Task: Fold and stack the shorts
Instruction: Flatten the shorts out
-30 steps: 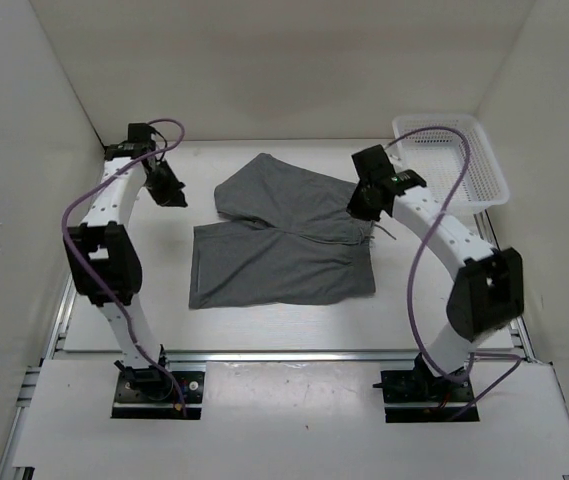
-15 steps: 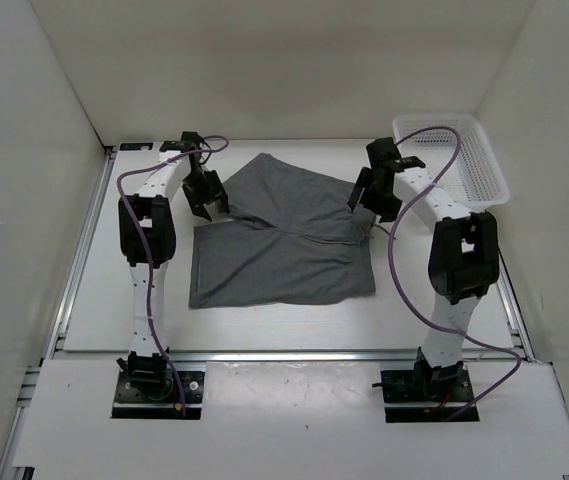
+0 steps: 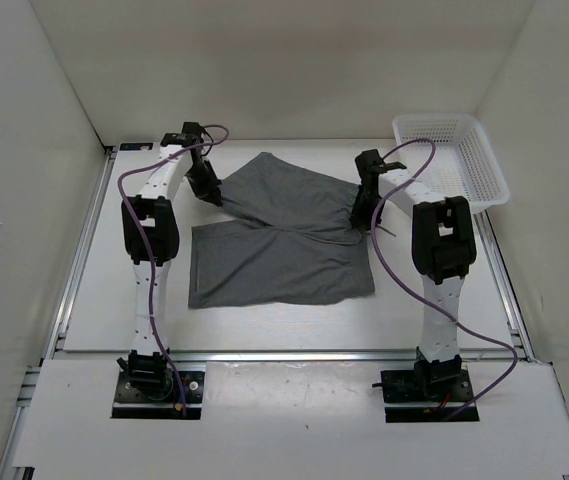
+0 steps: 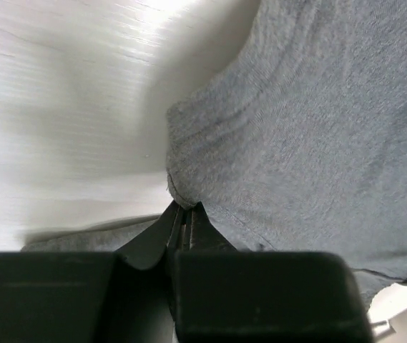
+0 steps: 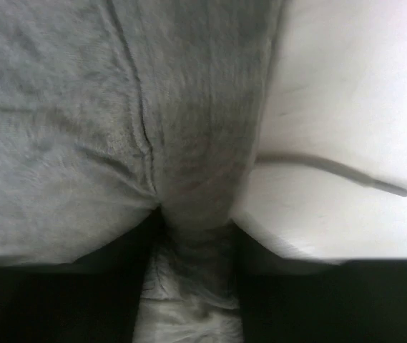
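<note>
Clenched on fabric, the left claw [image 3: 210, 192] grips the shorts [image 3: 279, 250] at their 10 o'clock corner. In the left wrist view its black fingers [image 4: 182, 218] meet tip to tip over a curled hem edge of the shorts [image 4: 317, 128]. The right claw [image 3: 362, 215] is closing on the shorts at their 2 o'clock edge. In the right wrist view a bunched ridge of cloth [image 5: 189, 179] runs down into the dark gap between its fingers.

The shorts lie near the middle of the table [image 3: 284, 325]. The near part is flat and roughly rectangular. The far part angles toward 12 o'clock between the two claws.

Edges and clearance:
- 6 o'clock: the straight hem lies well apart from the metal rail [image 3: 284, 353], with a bare strip of table between.
- 9 o'clock: a broad bare strip runs to the left wall.
- 3 o'clock: the gap is about as wide and holds the right arm.
- 12 o'clock: bare table runs up to the back wall.

A basket [image 3: 494, 190] stands in the table's 2 o'clock corner, apart from the shorts.

Materials: the shorts are soft, matte, medium-grey knit with a visible seam [image 5: 140, 107]. A thin grey cord [image 5: 332, 171] lies on the table just beside the cloth edge. The table is smooth, white and faintly glossy. The basket is white plastic mesh, rectangular and open-topped. Purple cables [image 3: 394, 270] loop along both arms.
</note>
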You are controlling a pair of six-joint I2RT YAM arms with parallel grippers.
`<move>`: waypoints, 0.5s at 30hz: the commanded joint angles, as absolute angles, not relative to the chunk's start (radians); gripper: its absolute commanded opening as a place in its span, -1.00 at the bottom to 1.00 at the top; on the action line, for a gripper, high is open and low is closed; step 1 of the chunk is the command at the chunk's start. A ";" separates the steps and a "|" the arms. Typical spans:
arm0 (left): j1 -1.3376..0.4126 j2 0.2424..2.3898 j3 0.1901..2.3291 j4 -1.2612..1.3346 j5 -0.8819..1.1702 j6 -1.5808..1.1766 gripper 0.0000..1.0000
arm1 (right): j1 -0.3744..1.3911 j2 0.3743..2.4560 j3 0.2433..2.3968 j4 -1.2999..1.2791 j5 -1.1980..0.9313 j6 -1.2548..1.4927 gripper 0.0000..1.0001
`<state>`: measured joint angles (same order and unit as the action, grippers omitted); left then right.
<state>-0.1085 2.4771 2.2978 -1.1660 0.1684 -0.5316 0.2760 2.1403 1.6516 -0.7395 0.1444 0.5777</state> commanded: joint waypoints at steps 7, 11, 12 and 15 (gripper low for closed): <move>-0.107 2.304 2.422 -1.291 -0.166 -0.440 -0.22 | 0.284 2.180 1.706 -0.747 0.091 0.568 -1.00; -0.081 2.267 2.338 -1.301 -0.238 -0.468 0.54 | 0.284 2.180 1.706 -0.738 0.091 0.558 -1.00; -0.072 2.255 2.295 -1.286 -0.217 -0.468 0.54 | 0.284 2.180 1.706 -0.738 0.091 0.558 -1.00; -0.060 2.255 2.244 -1.276 -0.161 -0.468 0.41 | 0.284 2.180 1.697 -0.738 0.091 0.558 -1.00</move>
